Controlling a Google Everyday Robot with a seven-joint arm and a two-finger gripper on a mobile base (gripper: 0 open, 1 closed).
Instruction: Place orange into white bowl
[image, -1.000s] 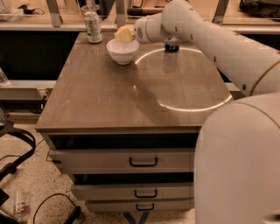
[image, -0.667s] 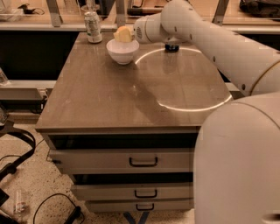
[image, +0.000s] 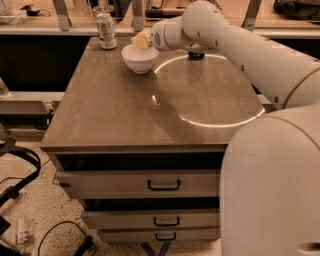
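Note:
The white bowl (image: 139, 58) stands on the brown table top (image: 125, 115) near its back edge. My gripper (image: 142, 40) hangs right above the bowl's rim, at the end of the white arm (image: 235, 45) that reaches in from the right. A pale yellow-orange lump shows at the gripper's tip. I cannot tell whether that lump is the orange or part of the gripper. No orange shows anywhere else on the table, and the bowl's inside is partly hidden by the lump.
A drink can (image: 105, 31) stands left of the bowl at the back edge. A small dark object (image: 196, 55) sits behind the arm. A bright ring of light lies across the right half of the top. Drawers (image: 164, 184) are below, with cables on the floor at left.

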